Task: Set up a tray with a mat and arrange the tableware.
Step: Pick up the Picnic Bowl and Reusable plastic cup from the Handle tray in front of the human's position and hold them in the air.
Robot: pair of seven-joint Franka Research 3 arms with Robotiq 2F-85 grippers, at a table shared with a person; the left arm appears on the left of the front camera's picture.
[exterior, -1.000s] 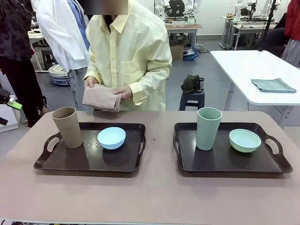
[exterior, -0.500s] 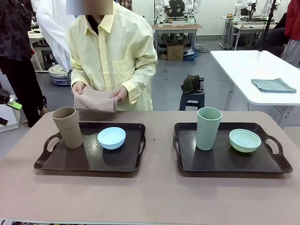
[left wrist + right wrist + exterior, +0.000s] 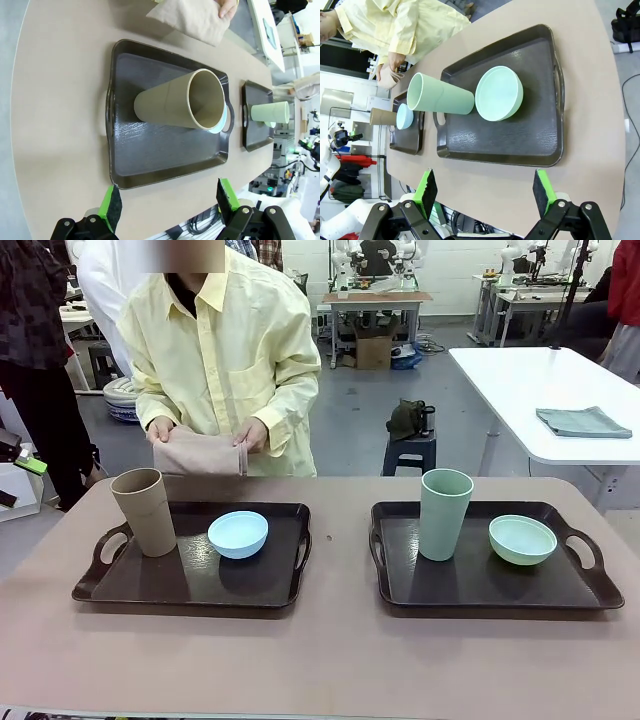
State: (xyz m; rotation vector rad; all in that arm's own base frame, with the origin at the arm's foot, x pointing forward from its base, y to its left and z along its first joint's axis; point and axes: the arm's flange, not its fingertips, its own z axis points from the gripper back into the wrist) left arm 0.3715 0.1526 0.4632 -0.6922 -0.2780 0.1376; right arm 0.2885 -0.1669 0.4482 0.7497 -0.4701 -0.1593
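Front view puts us at step 1: the person point(image 3: 220, 350) holds the folded mat point(image 3: 200, 454) behind the left tray point(image 3: 190, 585), which carries the tan cup point(image 3: 144, 512) and light blue bowl point(image 3: 238, 534). Our left hand point(image 3: 168, 194) and right hand point(image 3: 485, 190) hang released, empty. Next, we judge, that tray needs clearing.

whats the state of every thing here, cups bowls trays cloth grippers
left tray: flat, no mat
right tray: flat, no mat
tan cup: upright, empty, on left tray
light blue bowl: upright, empty, on left tray
pale green cup: upright, on right tray
pale green bowl: upright, empty, on right tray
folded cloth: held in person's hands
left gripper: open, empty
right gripper: open, empty
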